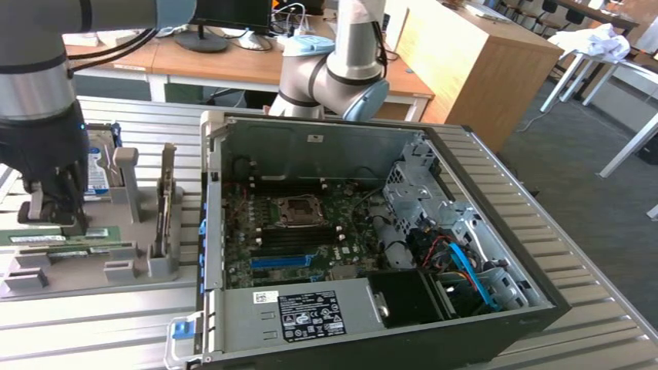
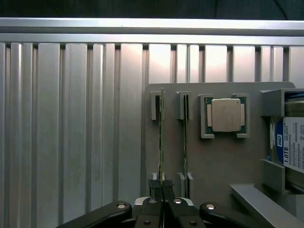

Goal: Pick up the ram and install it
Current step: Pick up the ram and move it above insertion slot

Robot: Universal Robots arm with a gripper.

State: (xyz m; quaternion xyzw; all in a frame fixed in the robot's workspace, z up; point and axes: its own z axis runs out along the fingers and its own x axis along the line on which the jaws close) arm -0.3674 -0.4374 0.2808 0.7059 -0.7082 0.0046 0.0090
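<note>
One slatted metal table (image 1: 586,231) is seen carrying everything. An open case (image 1: 308,146) is set on it, lid off, with the motherboard exposed. The arm (image 1: 344,69) is seen behind the case. A grey holder (image 2: 213,166) is laid on the table just beside the case, on the exterior view's left. In the holder a drive (image 2: 292,142) is stood at one end, and a processor (image 2: 226,115) is seated in a square pocket beside it. The ram (image 2: 161,133) is held on its edge above the holder's outermost slot, with a second stick (image 2: 185,137) parked in the neighbouring slot. The gripper (image 2: 162,187) is lowered over the holder, and its fingers (image 2: 154,184) are drawn narrow, pinched on the ram's upper edge near one end.
</note>
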